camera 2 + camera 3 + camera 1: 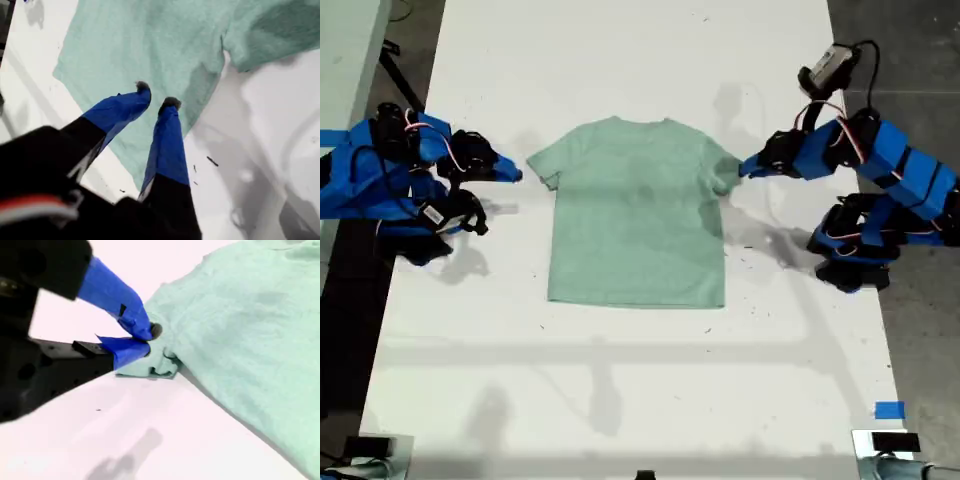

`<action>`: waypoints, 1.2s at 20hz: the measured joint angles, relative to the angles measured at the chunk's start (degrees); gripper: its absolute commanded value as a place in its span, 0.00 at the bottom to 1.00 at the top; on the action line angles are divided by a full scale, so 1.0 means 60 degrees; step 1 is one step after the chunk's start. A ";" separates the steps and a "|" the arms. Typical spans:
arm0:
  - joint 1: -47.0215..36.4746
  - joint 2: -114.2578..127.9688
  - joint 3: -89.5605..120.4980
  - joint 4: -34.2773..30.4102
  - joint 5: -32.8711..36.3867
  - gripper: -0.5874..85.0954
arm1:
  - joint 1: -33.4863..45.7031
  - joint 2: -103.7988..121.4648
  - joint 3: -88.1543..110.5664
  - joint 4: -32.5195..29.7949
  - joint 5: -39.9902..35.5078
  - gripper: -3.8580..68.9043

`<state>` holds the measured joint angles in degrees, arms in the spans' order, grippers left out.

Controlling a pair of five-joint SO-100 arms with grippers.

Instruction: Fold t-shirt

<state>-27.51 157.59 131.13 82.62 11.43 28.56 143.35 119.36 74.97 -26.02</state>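
The pale mint-green t-shirt [635, 215] lies flat and face-up in the middle of the white table [620, 390], neck toward the far edge. My first gripper [744, 166] is on the exterior view's right, by that side's sleeve. It hangs open above the t-shirt [150, 45], and nothing is between the spread fingers of my first gripper [156, 95]. My second gripper [517, 175] comes in low from the exterior view's left. Its jaws are shut, and the tips of my second gripper [148, 340] rest at the rumpled sleeve hem [162, 366] of the t-shirt [250, 330]. No cloth shows between them.
Both blue arm bases stand on the table's side edges, with dark floor beyond them. A blue tape square [889, 410] and a small dark device [895, 442] sit in the exterior view's lower right corner. Bare tabletop stretches in front of the hem.
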 measured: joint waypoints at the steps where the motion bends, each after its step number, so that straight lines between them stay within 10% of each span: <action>1: -0.0498 -0.0366 -0.0571 0.0278 0.0483 0.29 | 0.0337 -0.0352 -0.0498 0.0308 -0.0366 0.28; 14: -0.4028 -0.6841 -0.4658 0.1260 0.4468 0.44 | 0.2769 -0.4878 -0.4482 0.2520 -0.3486 0.47; 24: -0.4263 -0.9536 -0.4600 -0.0044 0.4512 0.44 | 0.3984 -0.5684 -0.0571 -0.1230 -0.4233 0.48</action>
<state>-53.09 100.37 103.54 82.35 38.50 52.47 109.25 115.93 67.59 -51.42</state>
